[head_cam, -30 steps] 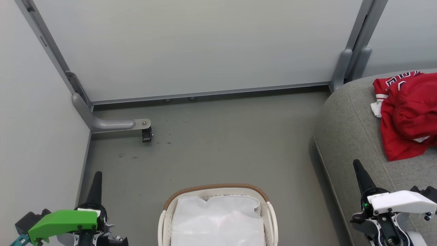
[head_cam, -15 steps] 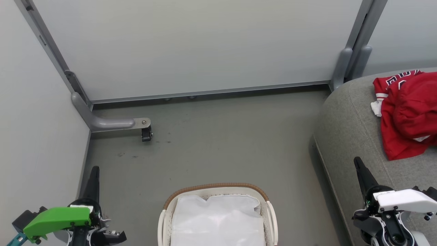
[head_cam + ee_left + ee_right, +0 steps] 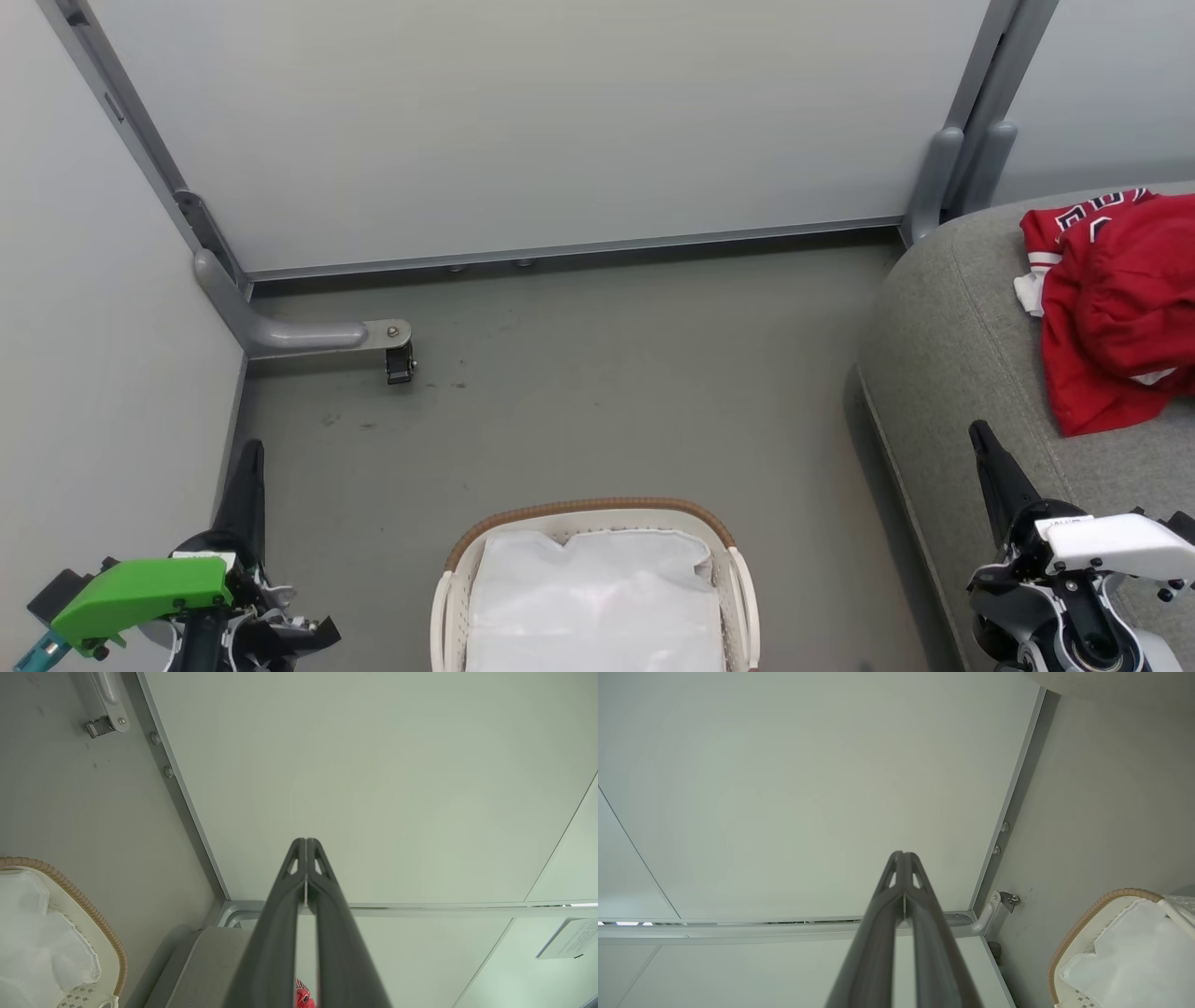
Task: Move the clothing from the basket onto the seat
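Observation:
The red clothing lies bunched on the grey seat at the right, numerals showing at its top edge. The basket stands at the bottom middle, and I see just its white liner cloth inside. My left gripper is shut and empty over the floor, left of the basket. My right gripper is shut and empty above the seat's front edge, short of the clothing. In the left wrist view the left gripper points at a wall, with the basket's rim at the lower left. The right gripper also faces a wall.
Pale partition walls close the back and left. A grey metal foot with a caster juts onto the floor at the left. Bare floor lies between the basket and the back wall. An upright post stands at the seat's far corner.
Both shut grippers have drifted slightly outward, the left one to the left, the right one to the right. The whole picture has shifted up a little. Clothing and basket lie as before.

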You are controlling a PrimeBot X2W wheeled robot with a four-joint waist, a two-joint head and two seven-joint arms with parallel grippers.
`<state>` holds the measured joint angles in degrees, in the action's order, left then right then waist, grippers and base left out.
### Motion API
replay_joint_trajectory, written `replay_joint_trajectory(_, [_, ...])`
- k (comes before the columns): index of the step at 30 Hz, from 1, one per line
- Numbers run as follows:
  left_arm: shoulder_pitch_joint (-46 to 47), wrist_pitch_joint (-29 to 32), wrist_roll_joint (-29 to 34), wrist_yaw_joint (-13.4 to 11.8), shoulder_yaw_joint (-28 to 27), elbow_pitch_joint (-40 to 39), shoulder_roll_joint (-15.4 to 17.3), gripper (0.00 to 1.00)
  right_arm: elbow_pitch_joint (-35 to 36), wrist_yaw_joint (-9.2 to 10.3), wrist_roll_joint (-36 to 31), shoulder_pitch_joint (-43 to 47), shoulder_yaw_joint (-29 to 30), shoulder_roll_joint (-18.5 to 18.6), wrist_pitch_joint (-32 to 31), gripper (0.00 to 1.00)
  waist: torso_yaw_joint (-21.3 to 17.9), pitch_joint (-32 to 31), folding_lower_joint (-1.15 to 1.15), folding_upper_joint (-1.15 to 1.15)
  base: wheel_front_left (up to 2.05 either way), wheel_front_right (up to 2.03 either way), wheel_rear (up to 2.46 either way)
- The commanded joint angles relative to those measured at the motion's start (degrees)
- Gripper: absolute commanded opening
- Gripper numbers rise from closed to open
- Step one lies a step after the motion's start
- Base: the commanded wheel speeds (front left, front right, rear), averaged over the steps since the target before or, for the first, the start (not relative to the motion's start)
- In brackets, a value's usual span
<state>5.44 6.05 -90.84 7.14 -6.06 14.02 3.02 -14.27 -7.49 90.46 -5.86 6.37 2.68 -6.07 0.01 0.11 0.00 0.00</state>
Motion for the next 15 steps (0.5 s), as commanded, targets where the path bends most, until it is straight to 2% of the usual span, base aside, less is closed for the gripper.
replay_joint_trajectory(1, [1.2, 0.5, -1.2, 0.5, -0.5, 0.0, 0.0, 0.00, 0.3, 0.00, 1.3, -0.6, 0.2, 0.4, -0.5, 0.00, 0.0, 0.0, 0.00, 0.00, 0.00, 0.00, 0.00])
replay_joint_trajectory(15, [1.1, 0.6, -1.7, 0.6, -0.6, 0.1, -0.1, 0.00, 0.4, 0.00, 2.0, -0.6, 0.3, 0.4, -0.6, 0.00, 0.0, 0.1, 0.00, 0.00, 0.00, 0.00, 0.00])
